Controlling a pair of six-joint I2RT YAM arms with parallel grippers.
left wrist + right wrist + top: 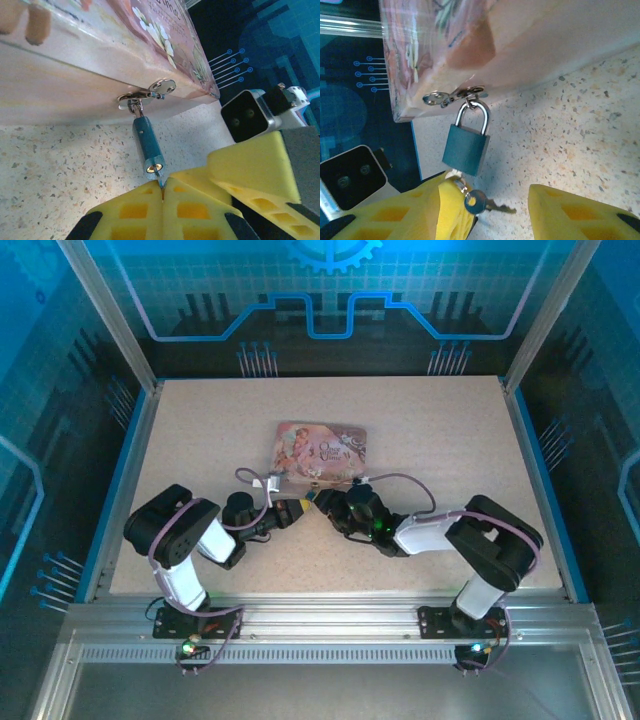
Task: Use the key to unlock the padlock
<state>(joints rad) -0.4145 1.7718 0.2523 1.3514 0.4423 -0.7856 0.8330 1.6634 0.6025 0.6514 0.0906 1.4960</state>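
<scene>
Key [159,178] tip sits at padlock [148,145] keyhole, pinched by closed left tool [162,187]; right tool [485,185] spread wide, empty; turn and opening undone.

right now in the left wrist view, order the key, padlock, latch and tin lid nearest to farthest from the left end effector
1. key, pinched in the left end effector, centre bottom.
2. padlock, just above it, tilted.
3. silver latch, on the tin's front wall.
4. tin lid, top of view.
</scene>
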